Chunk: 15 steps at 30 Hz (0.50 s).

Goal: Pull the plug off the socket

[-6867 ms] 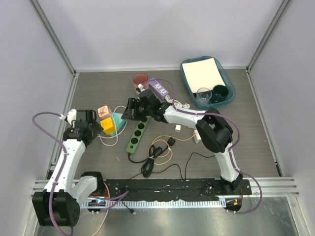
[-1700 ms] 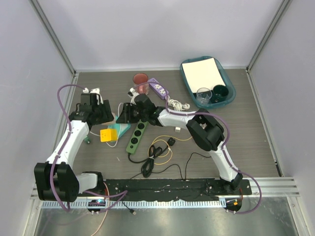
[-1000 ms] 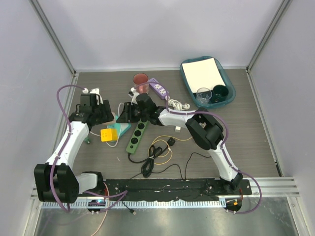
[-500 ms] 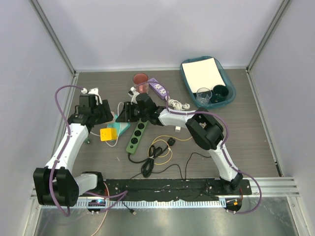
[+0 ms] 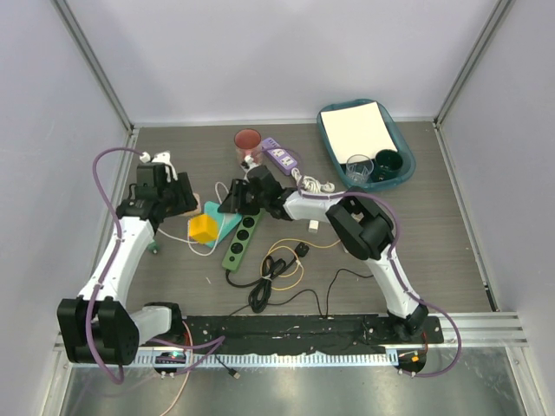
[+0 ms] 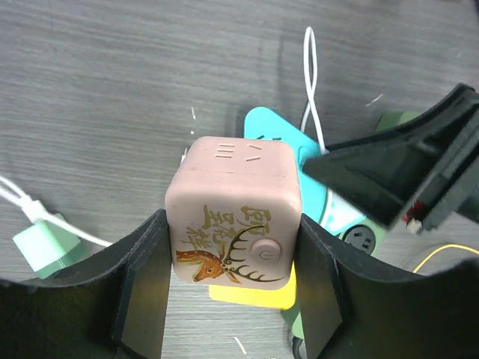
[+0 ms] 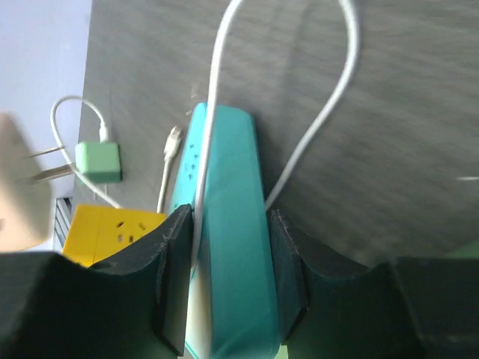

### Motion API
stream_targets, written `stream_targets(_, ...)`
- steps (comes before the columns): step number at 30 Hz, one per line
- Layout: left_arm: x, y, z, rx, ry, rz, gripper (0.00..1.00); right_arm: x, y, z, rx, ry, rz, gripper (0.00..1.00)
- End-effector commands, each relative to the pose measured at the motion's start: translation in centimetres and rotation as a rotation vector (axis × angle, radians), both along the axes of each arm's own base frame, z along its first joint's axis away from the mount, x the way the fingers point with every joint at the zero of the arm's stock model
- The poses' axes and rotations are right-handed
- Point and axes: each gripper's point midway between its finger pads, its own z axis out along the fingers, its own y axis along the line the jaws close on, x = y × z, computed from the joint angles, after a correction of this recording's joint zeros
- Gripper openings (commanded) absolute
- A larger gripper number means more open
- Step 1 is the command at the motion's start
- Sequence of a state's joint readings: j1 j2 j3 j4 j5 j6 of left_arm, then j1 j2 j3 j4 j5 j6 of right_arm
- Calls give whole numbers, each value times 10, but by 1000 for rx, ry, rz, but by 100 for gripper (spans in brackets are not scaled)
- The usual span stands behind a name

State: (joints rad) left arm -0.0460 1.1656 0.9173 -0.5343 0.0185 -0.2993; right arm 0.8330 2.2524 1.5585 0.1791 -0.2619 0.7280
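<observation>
My left gripper [image 6: 233, 224] is shut on a pink cube adapter [image 6: 236, 213] with a deer picture. It holds the cube in the air, apart from everything below; the cube also shows in the top view [image 5: 197, 206]. My right gripper [image 7: 228, 224] is shut on the pale teal-and-white plug adapter [image 7: 232, 187], which lies flat [image 5: 227, 224]. A yellow cube [image 5: 203, 229] sits on the adapter's near end. The green power strip [image 5: 243, 234] lies right beside the adapter. I cannot tell whether they are joined. Several black outlets of the strip [image 6: 363, 238] show empty.
A small green charger [image 7: 97, 161] on a white cable lies left of the adapter. A red cup [image 5: 248, 139] and a purple strip [image 5: 279, 156] stand behind. A teal tray [image 5: 325, 130] is at the back right. A yellow cable and a black plug on a coiled black cord [image 5: 264, 290] lie nearer.
The pink cube, earlier seated beside the yellow cube, is now held up in my left gripper. In the last half second my right gripper, the teal adapter and the yellow cube shifted slightly right.
</observation>
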Motion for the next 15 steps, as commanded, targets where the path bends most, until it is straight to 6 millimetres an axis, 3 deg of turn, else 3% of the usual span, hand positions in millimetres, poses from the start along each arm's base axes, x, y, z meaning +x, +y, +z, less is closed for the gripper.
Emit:
stream_targets(1, 20, 2, 49, -4, -157, 15, 0, 39, -100, -102, -352, 94, -271, 1)
stream_targets(7, 24, -3, 55, -29, -191, 3, 0, 37, -88, -99, -312, 110, -224, 1)
stream_targets(9, 26, 1, 56, -21, -189, 27, 0, 40, -76, -88, -253, 94, -198, 1)
stream_targets(15, 56, 49, 84, 84, -230, 264, 0, 41, -55, -64, -186, 76, -162, 1)
